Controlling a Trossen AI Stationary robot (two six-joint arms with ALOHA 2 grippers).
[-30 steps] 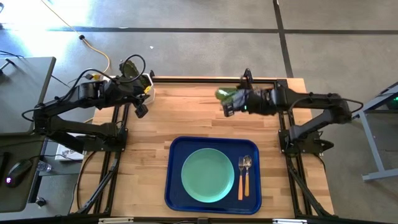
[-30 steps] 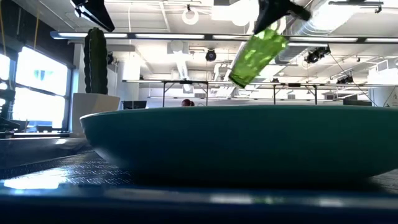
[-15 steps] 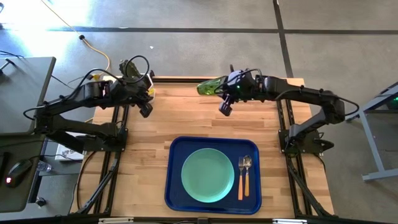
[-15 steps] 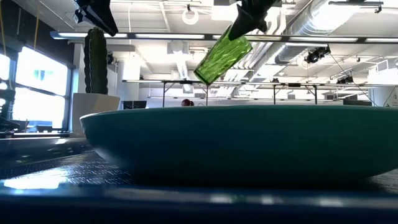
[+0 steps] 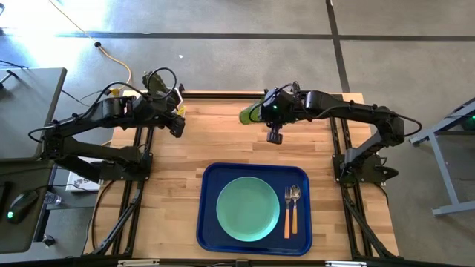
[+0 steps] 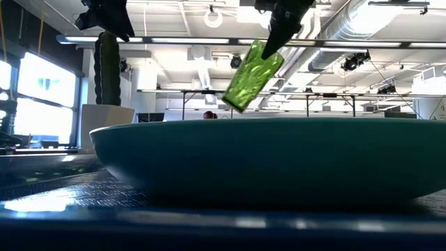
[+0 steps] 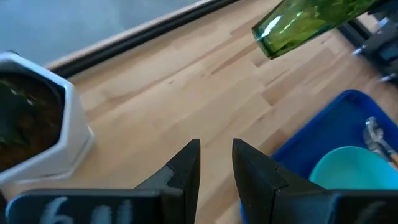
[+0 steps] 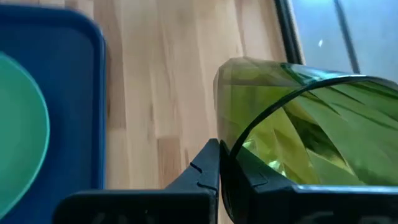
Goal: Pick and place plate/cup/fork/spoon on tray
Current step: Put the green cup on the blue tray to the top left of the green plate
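The dark-green glass cup (image 5: 247, 115) hangs in the air over the far middle of the table, held by my right gripper (image 5: 261, 113), which is shut on it. The cup also shows in the low view (image 6: 251, 77) and the left wrist view (image 7: 311, 22). The mint-green plate (image 5: 248, 209) lies in the blue tray (image 5: 209, 222), with the fork and spoon (image 5: 291, 208) side by side on the tray floor to its right. My left gripper (image 5: 178, 126) hovers at the far left, slightly open and empty (image 7: 216, 152). My right gripper pinches the cup's rim (image 8: 239, 138), with one finger inside the cup and one outside on its wall. The cup is lifted clear of the table and tilted, its base (image 6: 235, 103) lower than the held rim and pointing toward the table's left.
A white hexagonal pot with a cactus (image 5: 172, 95) stands at the table's far left corner, just behind my left gripper; it also shows in the left wrist view (image 7: 37, 118). Bare wood lies between the tray and the far edge.
My right gripper has carried the cup toward the table's left along the far edge, turning at the wrist. The cup stays lifted and tilted. It swung left and then dropped a little in the low view. My left gripper has crept slightly toward the right.
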